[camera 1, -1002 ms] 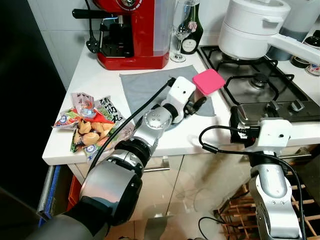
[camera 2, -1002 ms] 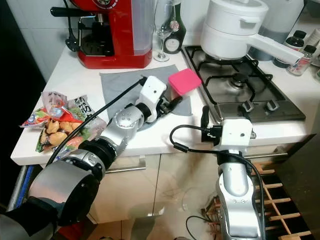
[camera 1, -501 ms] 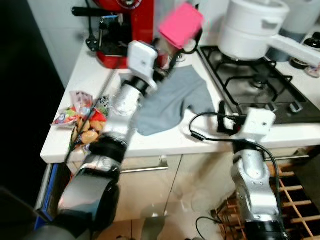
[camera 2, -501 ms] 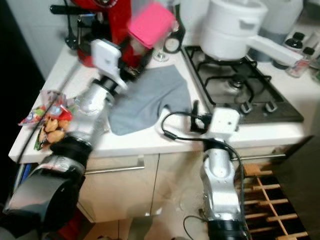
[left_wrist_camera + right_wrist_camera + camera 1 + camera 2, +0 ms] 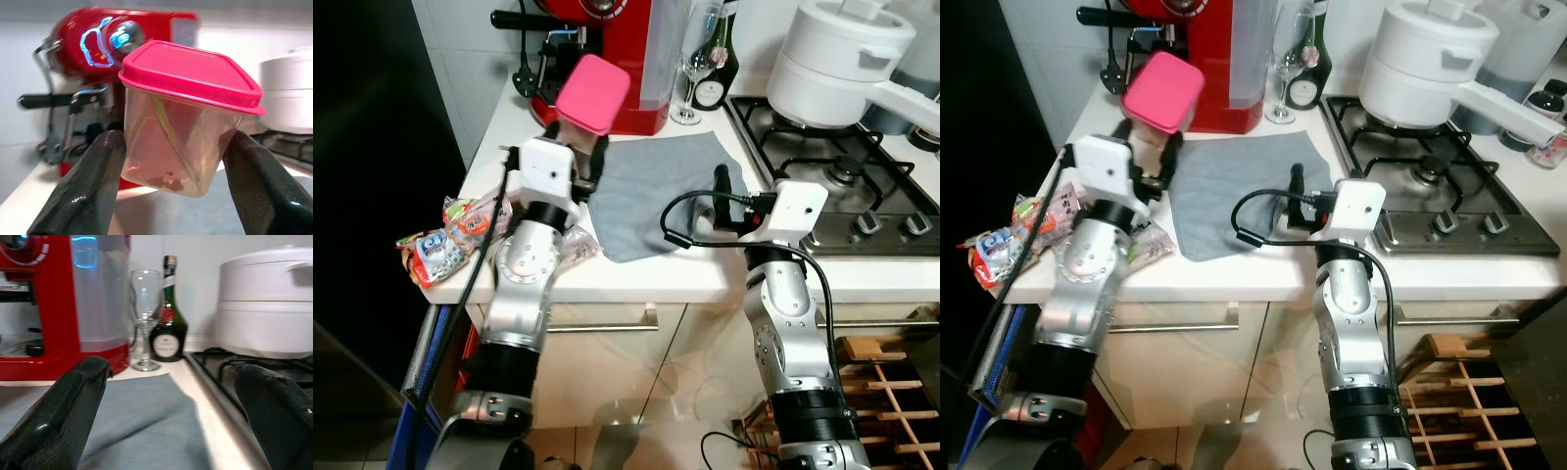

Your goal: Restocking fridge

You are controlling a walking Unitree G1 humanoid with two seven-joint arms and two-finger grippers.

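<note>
My left gripper is shut on a clear container with a pink lid. It holds the container tilted in the air above the left part of the white counter, in front of the red coffee machine. In the left wrist view both fingers press the container's clear walls, and there is brownish food inside. My right gripper is open with nothing in it, above the counter's front edge at the corner of the grey cloth.
Snack bags lie at the counter's left end. A wine glass and a dark bottle stand behind the cloth. A white pot sits on the gas hob. A wooden rack stands low at the right.
My left gripper lifted the pink-lidded container off the cloth and carried it up and left. The cloth got rumpled. The camera shifted, and my right gripper now reaches over the counter edge.
</note>
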